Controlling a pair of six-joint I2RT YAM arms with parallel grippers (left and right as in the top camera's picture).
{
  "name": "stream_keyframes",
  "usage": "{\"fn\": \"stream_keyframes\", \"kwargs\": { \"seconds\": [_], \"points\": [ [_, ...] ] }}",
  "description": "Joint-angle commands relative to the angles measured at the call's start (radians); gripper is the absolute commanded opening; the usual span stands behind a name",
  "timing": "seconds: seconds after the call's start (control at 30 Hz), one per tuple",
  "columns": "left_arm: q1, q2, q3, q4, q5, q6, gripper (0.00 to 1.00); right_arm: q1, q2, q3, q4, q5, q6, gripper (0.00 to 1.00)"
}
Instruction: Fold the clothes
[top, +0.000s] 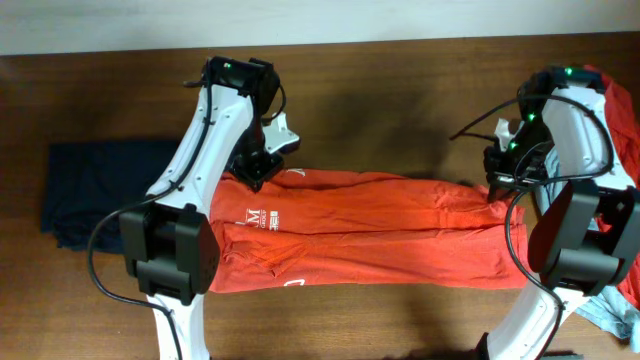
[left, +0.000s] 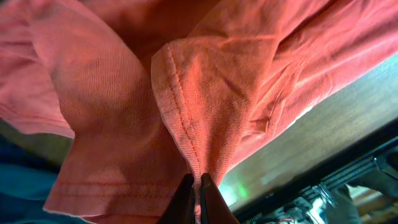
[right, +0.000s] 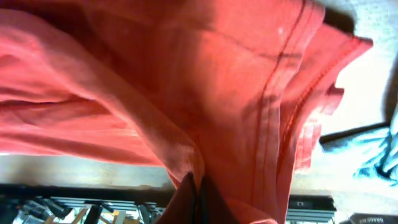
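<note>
Left gripper (left: 196, 198): jaws drawn in to a narrow slit, pinching a stitched hem fold of the orange-red shirt (left: 205, 93). In the left wrist view the cloth rises straight out of the fingertips and fans away from them in loose folds. From overhead the left gripper (top: 256, 166) sits at the far edge of that shirt, at its printed end.

Right gripper (right: 198, 200): jaws likewise closed to a narrow slit on a gathered ridge of the same shirt. A double-stitched hem runs away from the fingertips. From overhead the right gripper (top: 501, 181) holds the far edge at the opposite end of the garment.

The orange-red shirt (top: 380, 235) lies stretched lengthwise between the two grippers. It is folded into a long band, with creases running from one grip toward the other. Its near edge rests on the table (top: 400, 90). A white print (top: 256, 218) shows just beside the left gripper, on the side toward the arm's base.

Outward from the left gripper, on the side away from the right one, a navy shirt (top: 95, 190) lies flat on the table, apart from the orange-red shirt.

Outward from the right gripper, beyond its arm, a red shirt (top: 622, 100) lies at the table's edge. A grey-blue shirt (top: 612, 312) lies crumpled near that arm's base. It also shows at the edge of the right wrist view (right: 380, 155).
</note>
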Motion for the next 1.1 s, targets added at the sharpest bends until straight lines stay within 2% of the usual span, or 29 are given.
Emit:
{"fn": "stream_keyframes", "kwargs": {
  "seconds": [0.0,0.2,0.5,0.63,0.73,0.87,0.9,0.97,1.07],
  "points": [
    [0.027,-0.040,-0.031,-0.011,0.030,-0.010,0.03,0.000,-0.024,-0.017,0.005,0.063,0.041,0.04],
    [0.060,-0.041,-0.037,-0.023,0.031,-0.041,0.03,0.000,-0.024,-0.018,0.001,0.222,0.161,0.04],
    [0.096,-0.041,-0.105,-0.023,0.030,-0.067,0.01,0.000,-0.024,-0.045,0.016,0.234,0.161,0.05],
    [0.106,-0.042,-0.133,-0.016,0.030,-0.078,0.01,0.000,-0.024,-0.045,0.014,0.238,0.172,0.09],
    [0.106,-0.042,-0.135,-0.019,0.030,-0.078,0.02,0.000,-0.024,-0.045,0.012,0.242,0.173,0.20],
    [0.108,-0.042,-0.135,-0.023,0.029,-0.078,0.11,-0.002,-0.024,-0.045,0.011,0.269,0.180,0.31],
    [0.109,-0.042,-0.135,-0.023,0.029,-0.078,0.15,-0.002,-0.024,-0.045,0.010,0.274,0.181,0.31],
    [0.115,-0.042,-0.135,-0.023,0.029,-0.078,0.31,-0.002,-0.024,-0.045,0.010,0.286,0.188,0.31],
    [0.127,-0.042,-0.135,-0.023,0.029,-0.092,0.44,-0.002,-0.024,-0.045,0.013,0.305,0.206,0.33]
  ]
}}
